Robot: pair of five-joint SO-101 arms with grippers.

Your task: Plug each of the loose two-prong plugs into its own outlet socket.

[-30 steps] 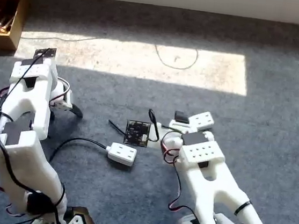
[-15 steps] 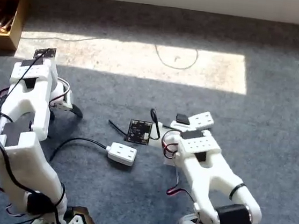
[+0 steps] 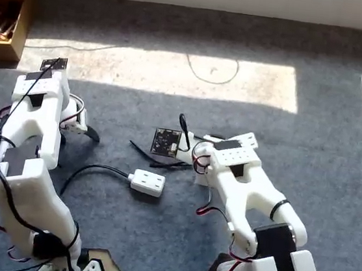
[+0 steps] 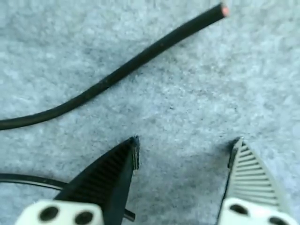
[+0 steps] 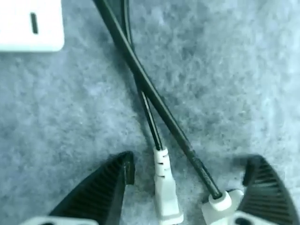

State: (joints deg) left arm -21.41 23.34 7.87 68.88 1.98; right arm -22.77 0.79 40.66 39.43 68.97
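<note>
1. High view: a white socket block (image 3: 147, 182) lies on the grey carpet (image 3: 306, 189) between the left arm (image 3: 35, 119) and the right arm (image 3: 241, 181). Its face is bare, with no plug in it. A second socket block (image 3: 246, 141) shows just beyond the right arm, partly covered, so I cannot tell whether anything sits in it. Loose black cords (image 3: 158, 162) lie near that arm's wrist.
2. Left wrist view: the left claw (image 4: 185, 145) is released, its jaws spread over bare carpet and holding nothing. A black cable (image 4: 117, 75) with a cut end lies beyond the tips, apart from them.
3. Right wrist view: the right claw (image 5: 187, 161) is also released, jaws spread to either side of two cord ends. A white plug (image 5: 165, 192) lies between the jaws and the corded end of a socket block (image 5: 220, 204) lies just beside one finger. The plug's prongs are hidden. A slotted socket corner (image 5: 30, 26) lies farther off.
4. Judgement: no plug appears seated yet, so the whole task is left. The right claw looks placed for a first pick.
</note>
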